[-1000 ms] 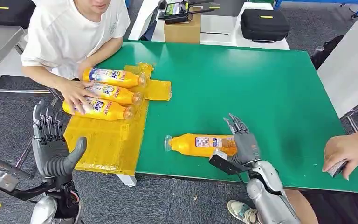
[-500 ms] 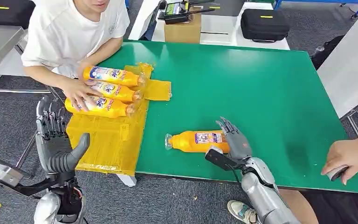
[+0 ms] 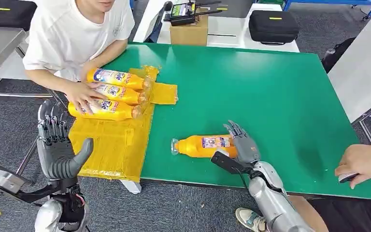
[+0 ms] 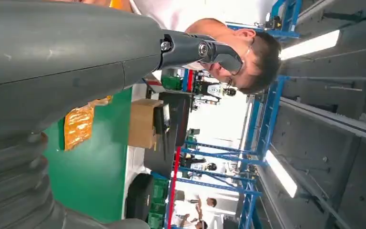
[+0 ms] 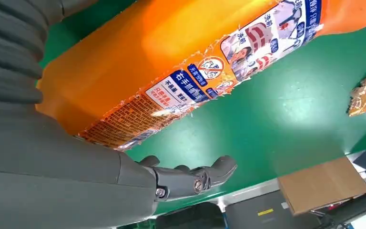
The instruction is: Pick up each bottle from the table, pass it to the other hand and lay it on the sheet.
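Your right hand [image 3: 242,145] rests against the base end of the orange plastic detergent bottle [image 3: 204,145] lying on the green table [image 3: 270,87], fingers apart, not clasping it. Your left hand [image 3: 58,145] hangs open beside the yellow sheet [image 3: 111,145].

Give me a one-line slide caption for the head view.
Right hand at the base of an orange bottle lying on the green table; left hand open beside the yellow sheet.

The tabletop [image 3: 270,96] is smooth, somewhat glossy green. On it lies a shiny orange plastic bottle [image 3: 203,146] with a crinkly glossy label. Beside the bottle, the yellow sheet [image 3: 111,145] looks wrinkled and shiny.
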You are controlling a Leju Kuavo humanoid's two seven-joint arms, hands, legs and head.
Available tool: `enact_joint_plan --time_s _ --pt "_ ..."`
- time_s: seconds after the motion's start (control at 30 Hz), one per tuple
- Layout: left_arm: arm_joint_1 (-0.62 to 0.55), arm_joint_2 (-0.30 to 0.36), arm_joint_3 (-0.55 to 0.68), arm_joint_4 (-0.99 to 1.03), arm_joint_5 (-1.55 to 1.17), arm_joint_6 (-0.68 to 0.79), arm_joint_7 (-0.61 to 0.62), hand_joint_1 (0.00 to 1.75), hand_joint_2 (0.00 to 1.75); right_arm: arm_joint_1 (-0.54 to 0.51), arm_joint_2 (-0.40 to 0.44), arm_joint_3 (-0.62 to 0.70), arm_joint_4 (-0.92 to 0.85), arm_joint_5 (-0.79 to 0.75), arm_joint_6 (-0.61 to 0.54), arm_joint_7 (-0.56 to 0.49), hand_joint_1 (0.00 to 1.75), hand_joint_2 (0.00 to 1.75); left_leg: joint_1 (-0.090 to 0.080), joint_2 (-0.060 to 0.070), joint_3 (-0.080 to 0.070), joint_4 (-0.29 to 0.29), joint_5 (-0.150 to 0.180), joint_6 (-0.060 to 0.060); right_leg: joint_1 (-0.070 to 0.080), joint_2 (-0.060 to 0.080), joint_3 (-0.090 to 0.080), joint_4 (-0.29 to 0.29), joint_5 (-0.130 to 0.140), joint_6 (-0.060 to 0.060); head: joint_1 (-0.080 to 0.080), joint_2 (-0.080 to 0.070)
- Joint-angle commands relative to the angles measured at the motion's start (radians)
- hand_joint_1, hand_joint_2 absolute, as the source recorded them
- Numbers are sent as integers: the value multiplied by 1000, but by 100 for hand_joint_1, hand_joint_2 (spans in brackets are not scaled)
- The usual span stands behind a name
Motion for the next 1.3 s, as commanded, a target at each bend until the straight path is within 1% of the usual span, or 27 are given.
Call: enact_joint_plan --time_s 0.03,0.13,0.2,0.23,0.33,0.37,0.43,0.5,0.57,0.6,0.63,0.67,0.73,0.8,0.83,0.87,0.9,0.93,0.97,1.0,1.03,1.07,1.1,1.17,1.2,1.27,1.3 --pt "-18 27 -13 52 -4 1 3 0 175 -27 4 31 85 -4 10 5 0 175 0 0 3 -1 0 -1 1 -1 2 -1 0 -2 0 0" --pt "-18 27 -13 52 -4 1 3 0 175 -27 4 31 85 -4 10 5 0 175 0 0 2 -1 0 -1 1 -1 2 -1 0 -1 0 0" --pt "-13 22 -8 47 -6 7 7 0 175 -46 3 53 108 26 8 61 0 175 0 0 3 -1 0 -1 0 -1 3 -1 -1 -1 0 0" --pt "-3 17 -1 38 -14 16 12 0 175 -73 7 76 140 74 -4 142 0 175 0 1 4 -1 -1 -1 1 0 3 -1 -1 -2 0 0" --pt "24 8 6 10 -26 15 24 0 175 -136 24 117 215 127 71 246 0 175 0 3 3 0 -1 -1 0 2 2 0 0 -1 0 0" --pt "29 8 9 10 5 -16 51 0 175 -159 25 149 240 166 86 284 0 175 0 4 4 0 -1 -1 1 3 3 0 0 -2 0 0" --pt "36 0 16 15 8 -28 61 0 175 -192 38 163 283 188 130 332 0 175 0 5 4 0 -1 -1 1 3 2 0 1 -2 0 0" --pt "32 -9 22 27 3 -33 60 0 175 -229 44 188 323 205 199 335 0 175 0 5 5 0 0 -1 0 2 3 0 0 -1 0 0" --pt "29 -9 22 32 1 -33 59 0 175 -242 47 186 333 199 224 331 0 175 0 4 5 0 0 -1 1 1 3 0 1 -2 0 0" --pt "26 7 10 50 30 -65 108 0 175 -281 54 224 392 221 367 368 134 175 0 4 5 0 1 0 0 1 4 0 1 -2 0 0" --pt "13 15 13 69 48 -80 115 0 175 -305 57 229 389 221 400 374 134 175 1 4 5 -1 1 0 1 0 4 -1 1 -2 0 0" --pt "4 18 16 82 50 -81 115 0 175 -323 60 235 389 225 415 377 143 175 1 6 6 -1 1 0 1 2 3 -1 2 -3 0 0" --pt "7 16 24 86 46 -78 113 0 175 -342 60 244 391 230 426 396 155 175 0 6 5 -1 2 0 0 2 3 0 3 -5 0 0" --pt "11 14 27 79 45 -76 113 0 175 -348 58 250 390 234 431 403 147 175 0 5 9 -2 2 0 0 2 6 -1 3 -5 0 0" --pt "13 13 28 76 45 -76 113 0 175 -348 56 253 390 235 433 406 140 175 1 3 9 -2 3 -1 1 0 6 -2 4 -5 0 0" --pt "14 12 29 74 43 -73 109 0 175 -347 53 253 390 232 436 403 136 175 1 2 9 -1 3 0 1 -1 5 -2 3 -5 0 0" --pt "14 9 31 72 38 -65 106 0 175 -344 49 249 391 226 434 406 134 175 1 1 8 -2 4 0 1 -2 4 -2 3 -5 0 0" --pt "13 11 29 72 38 -64 106 0 175 -343 47 245 394 219 437 403 136 175 0 2 9 -1 3 0 1 0 8 -1 2 -4 0 0" --pt "12 12 27 72 36 -60 103 0 175 -341 44 245 393 216 437 398 134 175 0 2 10 -1 3 0 1 1 8 -1 2 -3 0 0" --pt "16 14 28 73 36 -60 103 0 175 -338 40 244 394 213 433 395 138 175 0 2 9 -2 3 0 1 0 8 -2 3 -4 0 0" --pt "11 18 24 74 36 -63 101 0 175 -339 41 243 397 208 441 385 145 175 0 1 9 -1 3 0 1 0 8 -2 2 -3 0 0" --pt "16 20 23 76 35 -64 100 0 175 -340 37 241 399 204 444 382 147 175 0 1 9 -1 3 0 1 -1 8 -2 2 -3 0 0" --pt "12 22 19 79 35 -68 97 0 175 -344 37 242 400 201 453 374 159 175 1 0 9 -2 3 0 1 -2 9 -2 2 -4 0 0" --pt "4 28 14 87 37 -73 92 0 175 -351 34 239 402 189 477 348 171 175 0 1 8 -1 3 0 0 -1 8 -1 2 -3 0 0" --pt "2 29 12 92 37 -73 92 0 175 -352 32 227 403 173 488 334 175 175 0 1 8 -2 3 0 1 -1 7 -2 2 -3 0 0" --pt "-1 36 12 103 46 -75 85 0 175 -347 24 184 391 112 497 267 175 175 0 -1 7 -2 3 0 1 -3 7 -2 2 -4 0 0" --pt "6 40 12 100 49 -76 81 0 175 -339 21 179 383 96 484 243 175 175 0 0 8 -1 3 0 0 -2 7 -1 2 -3 0 0"
